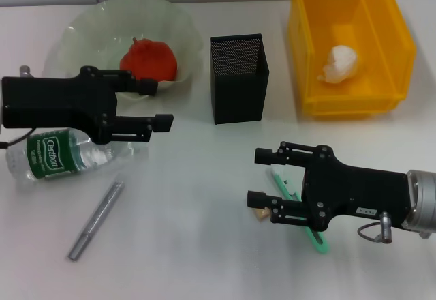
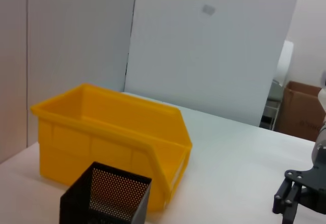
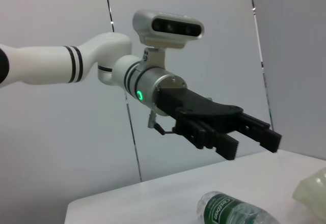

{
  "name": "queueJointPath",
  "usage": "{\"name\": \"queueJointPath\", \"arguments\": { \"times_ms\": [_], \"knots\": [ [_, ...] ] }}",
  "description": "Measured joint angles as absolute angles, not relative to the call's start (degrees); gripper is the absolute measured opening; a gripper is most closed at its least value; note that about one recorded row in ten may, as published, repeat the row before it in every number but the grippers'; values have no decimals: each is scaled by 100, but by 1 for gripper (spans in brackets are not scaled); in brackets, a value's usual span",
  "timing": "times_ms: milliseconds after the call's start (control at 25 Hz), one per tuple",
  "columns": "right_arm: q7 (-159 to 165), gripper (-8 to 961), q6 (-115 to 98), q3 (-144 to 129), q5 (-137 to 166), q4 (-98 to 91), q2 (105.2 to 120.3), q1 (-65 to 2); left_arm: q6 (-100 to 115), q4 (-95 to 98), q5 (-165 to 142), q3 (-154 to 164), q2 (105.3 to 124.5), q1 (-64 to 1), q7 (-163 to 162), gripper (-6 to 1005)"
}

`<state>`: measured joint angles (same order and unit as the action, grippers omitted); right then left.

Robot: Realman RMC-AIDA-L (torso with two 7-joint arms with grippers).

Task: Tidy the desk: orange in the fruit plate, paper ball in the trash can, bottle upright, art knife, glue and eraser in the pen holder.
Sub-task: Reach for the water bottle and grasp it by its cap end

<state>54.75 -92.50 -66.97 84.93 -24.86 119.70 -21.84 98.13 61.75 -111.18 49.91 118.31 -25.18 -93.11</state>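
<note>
The orange (image 1: 148,59) lies in the pale-green fruit plate (image 1: 82,27) at the back left. The paper ball (image 1: 340,63) lies in the yellow trash can (image 1: 308,75) at the back right. The black mesh pen holder (image 1: 238,78) stands between them. The bottle (image 1: 56,153) lies on its side at the left, partly under my left gripper (image 1: 155,103), which hovers open and empty above it. My right gripper (image 1: 257,177) is open and empty high above the tan eraser (image 1: 259,212) and a slim green tool (image 1: 315,235), which is partly hidden by it.
A slim grey metal stick (image 1: 95,219) lies at the front left. The left wrist view shows the trash can (image 2: 102,132), the pen holder (image 2: 107,196) and the right gripper (image 2: 286,203). The right wrist view shows the left gripper (image 3: 252,141) above the bottle (image 3: 234,214).
</note>
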Motion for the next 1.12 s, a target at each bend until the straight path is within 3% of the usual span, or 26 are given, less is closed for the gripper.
{"name": "queueJointPath", "arguments": {
  "times_ms": [440,1120],
  "knots": [
    [5475,683,-9224,-6692,8248,-2369,11961,-2205,9870,7047,-11584,5024,11830,-2623,-9708,726],
    [5476,684,-9073,-6688,8015,-2215,11971,-2311,9818,8107,-13601,6081,11861,-3283,-11092,724]
  ]
}}
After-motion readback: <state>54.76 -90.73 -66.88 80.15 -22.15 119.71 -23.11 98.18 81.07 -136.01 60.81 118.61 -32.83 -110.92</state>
